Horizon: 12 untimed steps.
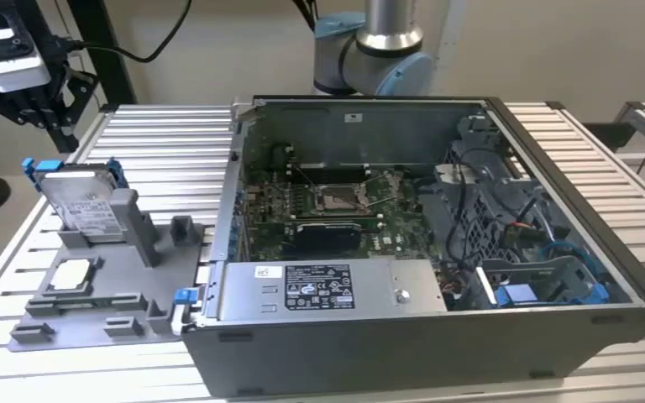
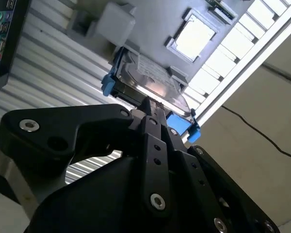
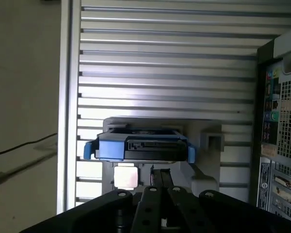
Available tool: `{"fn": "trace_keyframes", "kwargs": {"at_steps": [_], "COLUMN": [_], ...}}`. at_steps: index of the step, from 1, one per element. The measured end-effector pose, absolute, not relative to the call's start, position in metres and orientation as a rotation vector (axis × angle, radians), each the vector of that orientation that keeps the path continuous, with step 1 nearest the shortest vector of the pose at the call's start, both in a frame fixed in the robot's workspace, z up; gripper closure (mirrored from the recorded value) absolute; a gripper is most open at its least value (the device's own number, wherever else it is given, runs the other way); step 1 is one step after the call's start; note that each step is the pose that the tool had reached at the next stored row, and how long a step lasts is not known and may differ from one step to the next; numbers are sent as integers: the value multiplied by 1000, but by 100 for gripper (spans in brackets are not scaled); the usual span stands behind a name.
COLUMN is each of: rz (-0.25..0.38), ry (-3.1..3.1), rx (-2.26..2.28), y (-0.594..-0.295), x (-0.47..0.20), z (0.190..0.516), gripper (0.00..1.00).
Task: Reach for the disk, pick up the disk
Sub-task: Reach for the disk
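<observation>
Disk (image 1: 81,204) upright in holder (image 1: 121,290) beside PC case (image 1: 412,357).

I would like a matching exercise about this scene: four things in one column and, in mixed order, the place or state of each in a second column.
Things
1. disk
2. white-topped chip
3. long grey box
4. computer case

Places or states
A. open on top, circuit board showing
B. lying flat on the grey holder
C. inside the case, along the wall nearest the exterior camera
D. standing on edge and leaning back on the grey holder, blue bracket at its edges

Pairs: 1-D, 2-B, 3-C, 4-A
</observation>
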<state>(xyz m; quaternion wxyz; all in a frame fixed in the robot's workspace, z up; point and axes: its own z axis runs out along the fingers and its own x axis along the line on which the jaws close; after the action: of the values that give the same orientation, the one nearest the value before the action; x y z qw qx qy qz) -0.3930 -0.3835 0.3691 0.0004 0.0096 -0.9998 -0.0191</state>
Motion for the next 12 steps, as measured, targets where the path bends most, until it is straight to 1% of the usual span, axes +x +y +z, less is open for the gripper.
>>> {"fn": "trace_keyframes", "kwargs": {"at_steps": [4, 12], "rz": [-60, -60], "ry": [-3140, -3142], "rx": [30, 30], "y": [-371, -370], "x": [-405, -430], "z": [369, 368], "gripper": [100, 100]}}
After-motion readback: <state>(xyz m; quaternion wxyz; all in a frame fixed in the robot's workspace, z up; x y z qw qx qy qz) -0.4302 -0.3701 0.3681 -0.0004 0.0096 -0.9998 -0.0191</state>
